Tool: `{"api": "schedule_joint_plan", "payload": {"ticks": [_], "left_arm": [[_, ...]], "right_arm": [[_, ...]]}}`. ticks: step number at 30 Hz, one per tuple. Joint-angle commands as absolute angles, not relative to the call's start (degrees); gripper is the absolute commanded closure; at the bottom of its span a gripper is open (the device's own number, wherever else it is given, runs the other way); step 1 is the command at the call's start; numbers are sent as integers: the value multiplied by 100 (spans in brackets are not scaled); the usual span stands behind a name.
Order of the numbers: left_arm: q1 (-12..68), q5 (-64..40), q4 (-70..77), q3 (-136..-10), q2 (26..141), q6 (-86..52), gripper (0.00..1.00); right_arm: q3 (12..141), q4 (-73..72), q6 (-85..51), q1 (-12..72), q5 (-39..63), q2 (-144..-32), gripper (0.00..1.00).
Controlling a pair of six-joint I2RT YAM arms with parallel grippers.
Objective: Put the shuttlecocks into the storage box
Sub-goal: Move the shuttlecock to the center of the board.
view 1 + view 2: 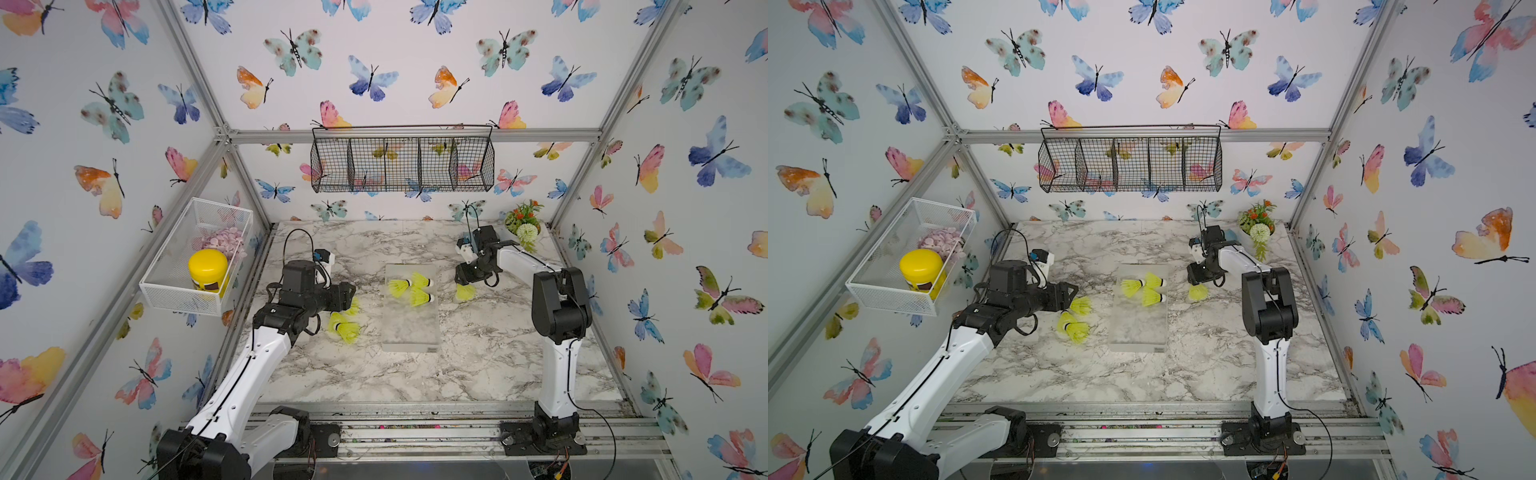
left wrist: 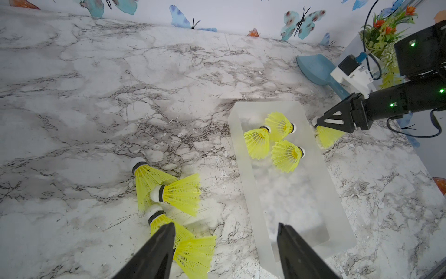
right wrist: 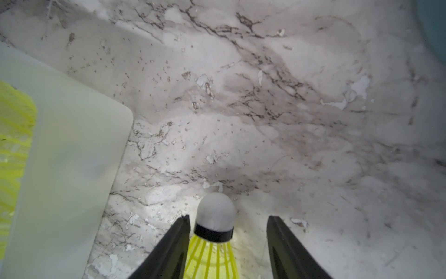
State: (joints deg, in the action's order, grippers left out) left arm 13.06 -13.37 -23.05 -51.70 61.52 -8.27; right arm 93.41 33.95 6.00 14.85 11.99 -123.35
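Observation:
The storage box [image 1: 409, 328] is a frosted tray lying mid-table, seen in both top views [image 1: 1138, 328]. Three shuttlecocks [image 1: 411, 286] lie at its far end. Several more shuttlecocks [image 1: 347, 328] lie in a loose pile on the marble left of the box. My left gripper [image 2: 225, 224] hovers open, one finger over that pile [image 2: 178, 193] and the other over the box's near end [image 2: 296, 205]. My right gripper [image 3: 228, 216] is low, right of the box, open around a lone shuttlecock [image 3: 214, 217]. One finger touches its skirt; a gap remains at the other.
A blue scoop [image 2: 316, 68] and a potted plant [image 1: 524, 222] sit at the back right corner. A white mesh basket [image 1: 195, 257] with a yellow-lidded jar hangs on the left wall. A black wire basket [image 1: 401, 162] hangs on the back wall.

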Motion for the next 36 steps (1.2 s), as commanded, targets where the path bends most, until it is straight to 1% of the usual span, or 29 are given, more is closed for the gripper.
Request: {"api": "schedule_joint_plan", "payload": {"ticks": [1, 7, 15, 22, 25, 27, 31, 36], "left_arm": [[1244, -1317, -2268, -5177, 6047, -756, 28], [1196, -1393, -2256, -5189, 6047, -782, 28], [1163, -1485, -2246, -5185, 6056, -791, 28], [1125, -1591, -2241, -5204, 6077, -804, 28], [1103, -1643, -2215, -5197, 6064, -824, 28], [1095, -1661, -2212, -5195, 6064, -829, 28], [1073, -1696, -2198, -5205, 6073, -843, 28], [1066, -1688, -2197, -5189, 6057, -844, 28]], "right_arm": [[9382, 3578, 546, 1477, 1278, -12432, 45], [8926, 3463, 153, 1477, 1034, -12196, 54], [7546, 2868, -644, 1477, 1164, -11179, 63], [6349, 2287, -1240, 1477, 1517, -10106, 63], [5845, 1873, -1456, 1485, 1947, -9561, 59], [5618, 1759, -1520, 1486, 1975, -9256, 55], [5391, 1748, -1520, 1488, 1831, -9016, 51], [4993, 1532, -1686, 1485, 1840, -9037, 51]]}}
